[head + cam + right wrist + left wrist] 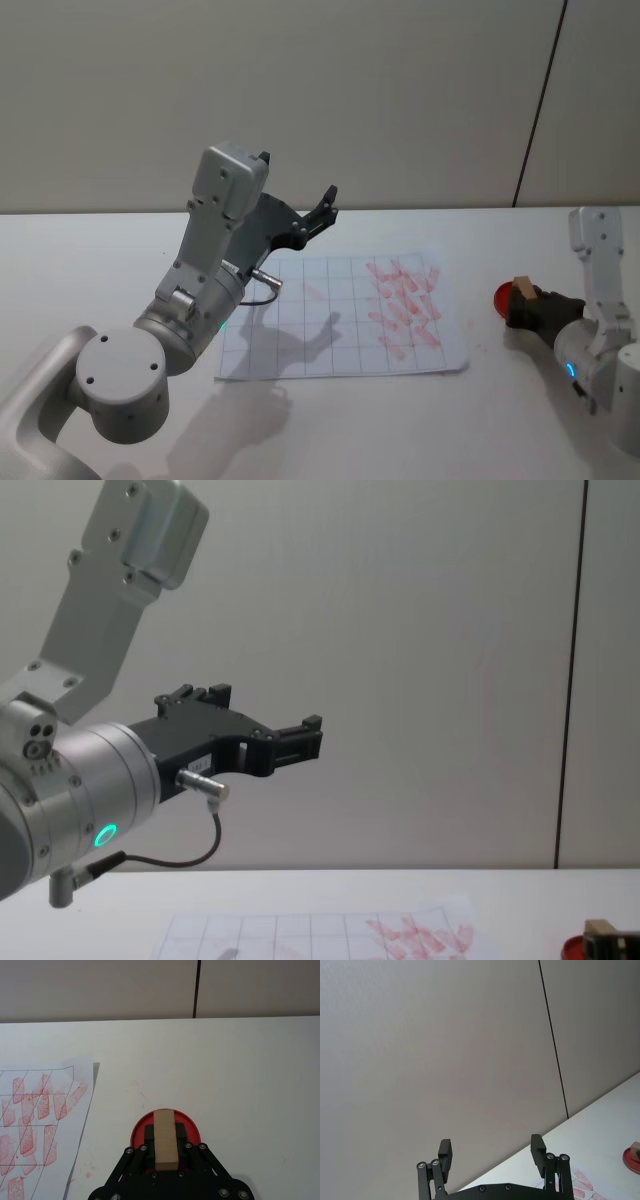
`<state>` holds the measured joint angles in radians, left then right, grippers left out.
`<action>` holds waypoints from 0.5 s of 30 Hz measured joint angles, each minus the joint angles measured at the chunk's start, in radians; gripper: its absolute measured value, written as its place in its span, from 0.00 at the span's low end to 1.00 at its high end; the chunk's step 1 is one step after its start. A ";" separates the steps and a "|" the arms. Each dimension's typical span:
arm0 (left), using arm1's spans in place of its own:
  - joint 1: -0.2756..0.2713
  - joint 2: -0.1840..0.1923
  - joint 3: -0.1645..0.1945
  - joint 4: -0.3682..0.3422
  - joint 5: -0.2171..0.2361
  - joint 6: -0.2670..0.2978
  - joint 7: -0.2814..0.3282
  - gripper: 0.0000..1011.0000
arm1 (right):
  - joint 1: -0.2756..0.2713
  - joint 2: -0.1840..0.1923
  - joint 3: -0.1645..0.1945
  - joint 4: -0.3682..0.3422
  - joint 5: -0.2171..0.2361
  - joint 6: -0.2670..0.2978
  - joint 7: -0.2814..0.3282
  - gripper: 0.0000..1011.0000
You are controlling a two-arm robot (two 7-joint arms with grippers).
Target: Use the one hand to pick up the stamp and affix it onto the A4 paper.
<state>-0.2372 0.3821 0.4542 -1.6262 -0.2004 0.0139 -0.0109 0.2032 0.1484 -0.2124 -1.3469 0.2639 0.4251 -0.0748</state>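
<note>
My right gripper (528,304) is shut on the stamp (522,287), a small tan wooden block. It holds the stamp upright over a round red ink pad (502,297) at the table's right side. The right wrist view shows the stamp (165,1139) between the black fingers (148,1135), with the ink pad (141,1127) right below it. I cannot tell whether the two touch. The A4 paper (330,325) lies flat at the table's middle, to the left of the pad, with grey grid lines and several red marks on its right half. My left gripper (298,177) hangs open and empty, high above the paper's left part.
The large silver left arm (200,290) reaches over the paper's left edge and casts a shadow on it. Bare white table (500,420) lies in front of the paper and between the paper and the ink pad. A plain wall stands behind.
</note>
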 joint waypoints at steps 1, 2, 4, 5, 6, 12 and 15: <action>0.000 0.000 0.000 0.000 0.000 0.000 0.000 0.99 | 0.001 -0.001 0.001 0.003 0.002 0.003 0.001 0.22; 0.000 0.000 0.000 0.000 0.000 0.000 0.000 0.99 | 0.002 -0.001 0.001 0.004 0.002 0.005 0.001 0.22; 0.000 0.000 0.000 0.000 0.000 0.000 0.000 0.99 | 0.003 -0.002 0.002 0.006 0.004 0.007 0.002 0.22; 0.000 0.000 0.000 0.000 0.000 0.000 0.000 0.99 | 0.003 -0.002 0.003 0.007 0.004 0.008 0.002 0.22; 0.000 0.000 0.000 0.000 0.000 0.000 0.000 0.99 | 0.003 -0.002 0.003 0.007 0.005 0.011 0.002 0.22; 0.000 0.000 0.000 0.000 0.000 0.000 0.000 0.99 | 0.003 -0.003 0.005 0.006 0.006 0.016 0.004 0.22; 0.000 0.000 0.000 0.000 0.000 0.000 0.000 0.99 | -0.001 -0.002 0.006 -0.004 0.003 0.018 0.005 0.22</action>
<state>-0.2372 0.3821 0.4542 -1.6262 -0.2004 0.0139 -0.0109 0.2027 0.1464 -0.2064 -1.3512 0.2670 0.4431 -0.0699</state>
